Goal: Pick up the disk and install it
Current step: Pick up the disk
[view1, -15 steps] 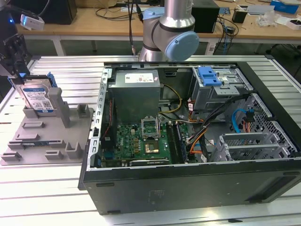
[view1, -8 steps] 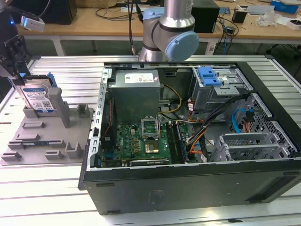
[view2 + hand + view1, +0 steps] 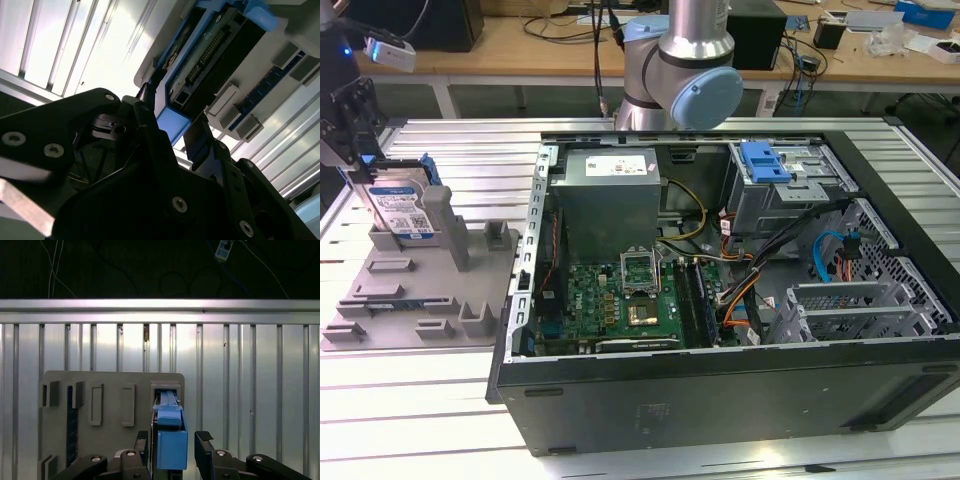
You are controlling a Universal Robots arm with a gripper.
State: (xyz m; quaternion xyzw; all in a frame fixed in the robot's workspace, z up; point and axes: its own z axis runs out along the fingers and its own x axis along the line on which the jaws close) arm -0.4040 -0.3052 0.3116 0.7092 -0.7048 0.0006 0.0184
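The disk (image 3: 400, 208) stands upright on its edge in a slot of a grey holder (image 3: 410, 300) at the exterior view's left, well apart from the open computer case (image 3: 720, 400) in the middle of the slatted metal counter (image 3: 420, 430). The label side faces the exterior camera, and the blue frame shows along the disk's edges.

The pincer (image 3: 360, 160) hangs over the top edge of the disk, while the arm (image 3: 685, 70) rises behind the case.

In the first wrist view the pincer (image 3: 172, 439) is spread. Its two black fingers (image 3: 204, 440) stand one on each side of the disk's (image 3: 170, 432) blue end, with a strip of the counter (image 3: 110, 385) showing between the frame and one finger. The other finger sits just beside the frame, though contact there is hard to judge.

The second wrist view shows the pincer (image 3: 172, 125) the same way, with the blue tab between the fingers and the disk's (image 3: 210, 55) connector end beyond.
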